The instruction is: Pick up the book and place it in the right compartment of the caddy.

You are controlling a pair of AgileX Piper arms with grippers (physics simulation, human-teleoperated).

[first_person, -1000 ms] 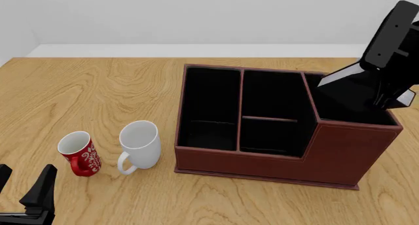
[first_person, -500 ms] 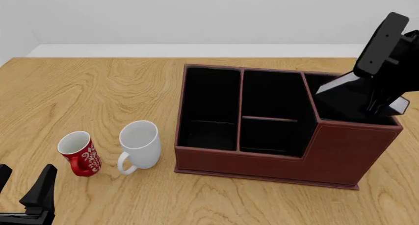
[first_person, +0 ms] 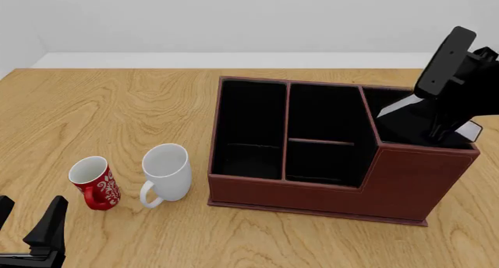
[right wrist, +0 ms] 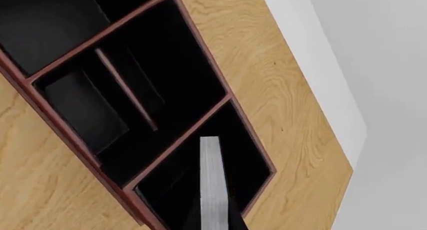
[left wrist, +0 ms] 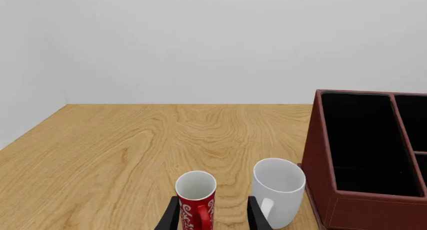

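The reddish-brown caddy [first_person: 312, 193] stands on the table right of centre. My right gripper [first_person: 443, 125] reaches down into its tall right compartment [first_person: 421, 173], shut on the black book [first_person: 396, 107]. The book is tilted, and its white page edge shows above the compartment's wall. In the right wrist view the page edge of the book [right wrist: 211, 180] runs between my fingers and points into the right compartment [right wrist: 243, 140] of the caddy [right wrist: 67, 135]. My left gripper [first_person: 27, 222] rests open at the near left table edge, holding nothing.
A red patterned mug [first_person: 95, 183] and a white mug [first_person: 167, 171] stand left of the caddy. In the left wrist view the red mug [left wrist: 196, 200] is just ahead of the left gripper [left wrist: 210, 221], with the white mug [left wrist: 278, 190] beside the caddy [left wrist: 320, 160].
The right arm has swung left and down, carrying the book lower into the right compartment. The left arm has not moved.
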